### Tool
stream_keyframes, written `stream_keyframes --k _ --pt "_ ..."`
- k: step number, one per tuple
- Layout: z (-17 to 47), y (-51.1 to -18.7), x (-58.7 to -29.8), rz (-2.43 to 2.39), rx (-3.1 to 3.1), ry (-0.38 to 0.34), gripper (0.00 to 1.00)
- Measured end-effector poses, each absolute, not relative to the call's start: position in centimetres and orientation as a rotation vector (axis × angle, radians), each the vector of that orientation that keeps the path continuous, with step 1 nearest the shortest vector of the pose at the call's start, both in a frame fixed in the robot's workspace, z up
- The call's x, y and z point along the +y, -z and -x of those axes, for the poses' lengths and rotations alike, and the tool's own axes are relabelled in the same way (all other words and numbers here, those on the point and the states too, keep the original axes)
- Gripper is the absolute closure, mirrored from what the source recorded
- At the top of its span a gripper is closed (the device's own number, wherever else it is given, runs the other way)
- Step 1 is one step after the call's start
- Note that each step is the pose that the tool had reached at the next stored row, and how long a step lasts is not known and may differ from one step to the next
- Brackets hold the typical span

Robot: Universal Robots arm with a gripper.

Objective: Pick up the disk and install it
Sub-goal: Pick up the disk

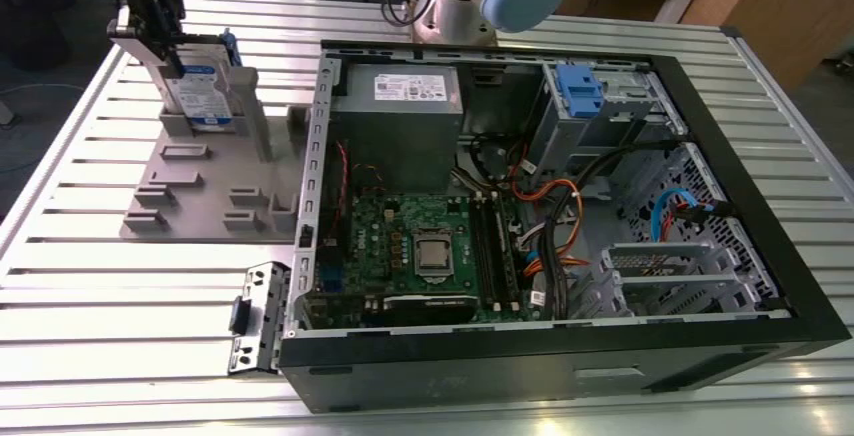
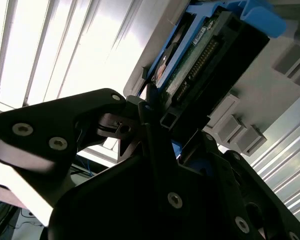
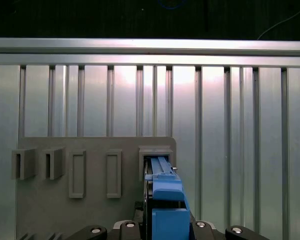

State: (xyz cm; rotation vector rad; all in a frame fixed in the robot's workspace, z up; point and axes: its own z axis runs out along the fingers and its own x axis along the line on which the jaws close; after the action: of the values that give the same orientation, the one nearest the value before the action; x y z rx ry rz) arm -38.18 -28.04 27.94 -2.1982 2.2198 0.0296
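Standing on edge in a slot of the grey holder [image 1: 187,196], the disk [image 1: 200,91] sits at the far corner of the table [image 1: 134,286] on the exterior view's left, well apart from the open computer case [image 1: 747,256]. Its broad face is silver metal with a white-and-blue label, and a bright blue plastic frame runs along its edges. The gripper [image 1: 168,54] comes down on its upper end, its jaws clamped on the disk from both sides. In the second wrist view the black fingers [image 2: 140,107] meet the disk [image 2: 190,65] at its end, where a green circuit board and a row of connector pins show between the blue rails. In the first wrist view the blue frame of the disk [image 3: 165,200] rises between the gripper's [image 3: 165,227] two sides, its far end inside a slot of the holder [image 3: 90,210], which lies flat on the ribbed metal table [image 3: 230,125]. Whether the disk has left the slot floor I cannot tell.
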Motion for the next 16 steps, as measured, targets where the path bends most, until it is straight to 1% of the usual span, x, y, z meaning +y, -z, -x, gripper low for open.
stream_keyframes --k 16 --pt "38.2 -29.0 -28.0 2.197 2.219 -0.032 0.64"
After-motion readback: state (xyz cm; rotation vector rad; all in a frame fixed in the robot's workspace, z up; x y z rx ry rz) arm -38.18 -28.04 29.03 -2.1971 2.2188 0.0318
